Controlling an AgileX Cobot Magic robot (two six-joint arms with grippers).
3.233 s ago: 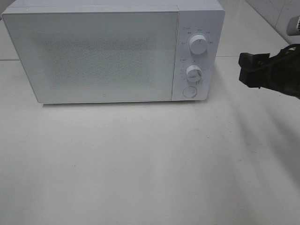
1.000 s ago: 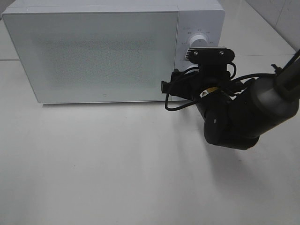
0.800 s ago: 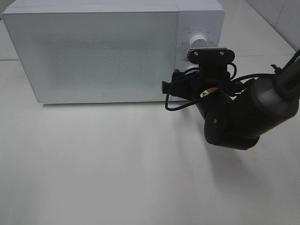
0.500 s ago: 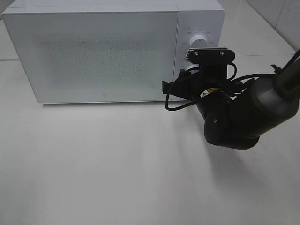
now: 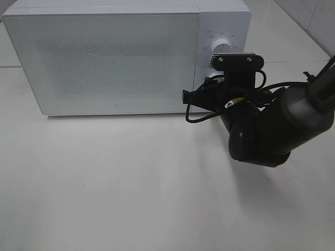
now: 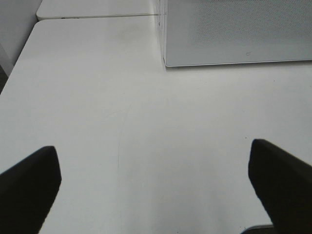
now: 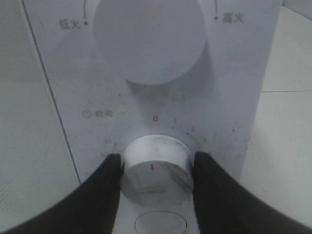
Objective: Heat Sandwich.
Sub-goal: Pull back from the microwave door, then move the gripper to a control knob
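Microwave [image 5: 104,57] blocks the rear; table [image 5: 131,183] before it lies open.

**White Oven, Black Gripper**

The microwave [image 5: 225,21] is white, and its door [image 5: 104,57] is pale grey with fine speckling. The timer knob [image 7: 155,175] is white with a red mark. The table [image 5: 131,183] is white, the right gripper [image 7: 156,165] black.

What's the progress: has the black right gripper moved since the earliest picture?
Yes. The right gripper went leftward to the white microwave, now clasping its lower round white timer knob.
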